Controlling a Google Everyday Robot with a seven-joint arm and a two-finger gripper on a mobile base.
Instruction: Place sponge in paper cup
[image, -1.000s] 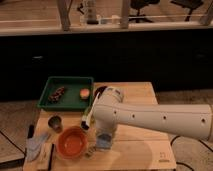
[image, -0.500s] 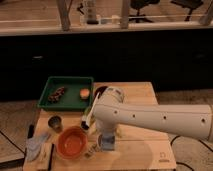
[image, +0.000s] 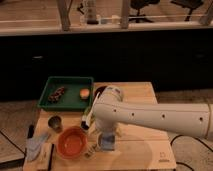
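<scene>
The paper cup (image: 107, 143), small and whitish with a pale bluish-grey inside, stands near the table's front edge, right of the orange bowl (image: 73, 143). My white arm reaches in from the right and bends down, so my gripper (image: 106, 136) hangs right over the cup, partly hiding it. I cannot make out the sponge; it may be hidden by the arm's end. A small pale and dark thing (image: 86, 121) shows at the arm's left edge.
A green tray (image: 50, 86) at the back left holds a dark snack (image: 56, 94) and an orange fruit (image: 85, 93). A small dark grey cup (image: 55, 122) stands left of the arm. A bluish cloth (image: 36, 147) lies at the front left. Small bits (image: 92, 150) lie beside the paper cup.
The arm's end has barely moved and is still over the paper cup. Nothing else has moved, except the bluish thing at the paper cup, slightly to the right.
</scene>
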